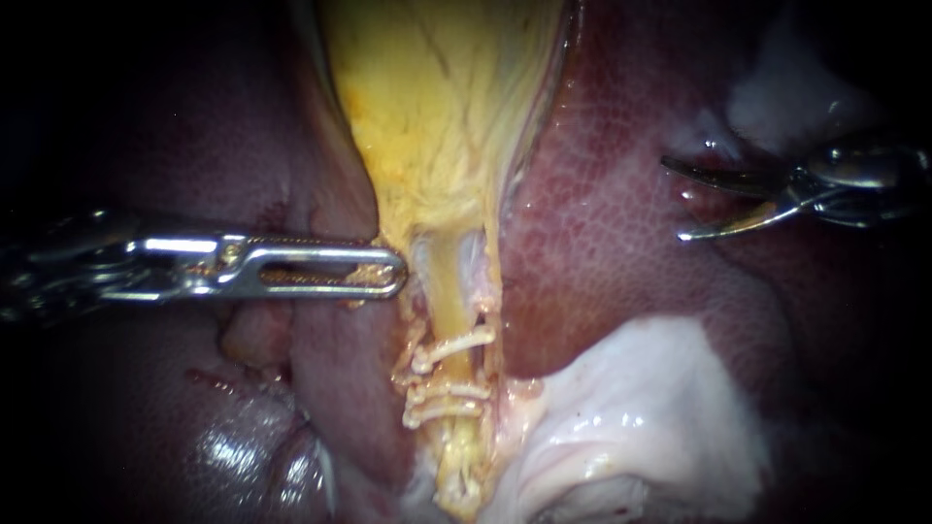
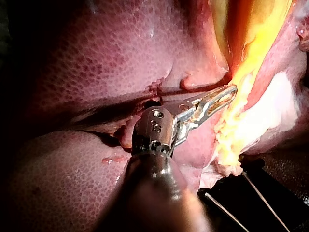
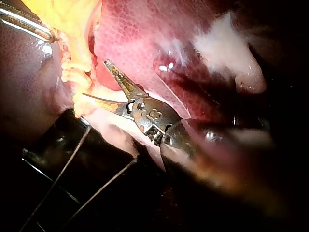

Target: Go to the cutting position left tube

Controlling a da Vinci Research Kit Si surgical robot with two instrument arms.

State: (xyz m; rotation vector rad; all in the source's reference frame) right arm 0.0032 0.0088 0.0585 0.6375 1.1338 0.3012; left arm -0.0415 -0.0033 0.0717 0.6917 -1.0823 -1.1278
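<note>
The yellow gallbladder (image 1: 437, 107) narrows downward into a yellow tube (image 1: 445, 281), the left of two strands, with a paler strand (image 1: 478, 277) beside it. Pale clips (image 1: 451, 344) (image 1: 442, 398) cross the tube lower down. My left instrument (image 1: 393, 272) comes in level from the left, its slotted jaws shut on the gallbladder's neck edge (image 2: 231, 92). My right instrument (image 1: 673, 198) hovers over the liver (image 1: 602, 262) far to the right of the tubes, its two curved blades open and holding nothing. In the right wrist view, those blades (image 3: 94, 79) point toward the clips (image 3: 72, 75).
Dark red liver lobes (image 1: 194, 146) lie on both sides of the gallbladder. A white fatty mass (image 1: 641, 427) sits below and to the right of the clips. A black base with thin wires (image 2: 260, 198) lies under the tissue's edge.
</note>
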